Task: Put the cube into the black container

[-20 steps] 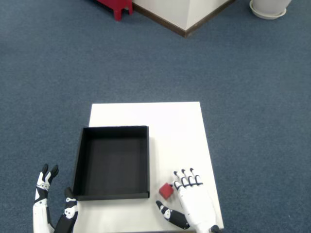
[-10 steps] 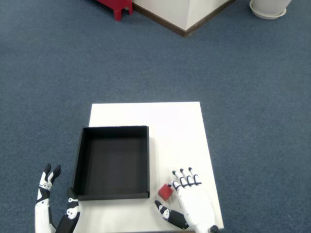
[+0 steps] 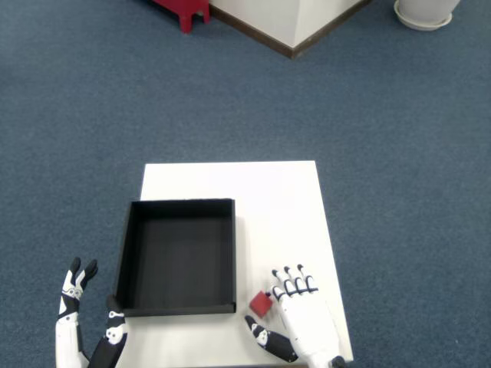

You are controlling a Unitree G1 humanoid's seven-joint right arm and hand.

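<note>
A small red cube [image 3: 261, 303] rests on the white table [image 3: 276, 207], just right of the black container's front right corner. The black container [image 3: 178, 257] is a shallow square tray with nothing in it, on the table's left half. My right hand [image 3: 301, 323] lies low at the table's near right edge, fingers spread and pointing away, its fingertips [image 3: 291, 276] just right of the cube and the thumb [image 3: 265, 337] below it. The cube sits between thumb and index finger; whether they touch it I cannot tell. The hand is open.
The left hand [image 3: 77, 322] hangs off the table's left side, near the container's front left corner. Blue carpet surrounds the table. A red object [image 3: 182, 9], a white wall corner [image 3: 291, 23] and a white round base [image 3: 426, 11] stand far back.
My right hand has hardly moved; the left hand has hardly moved either. The cube and the container have not moved.
</note>
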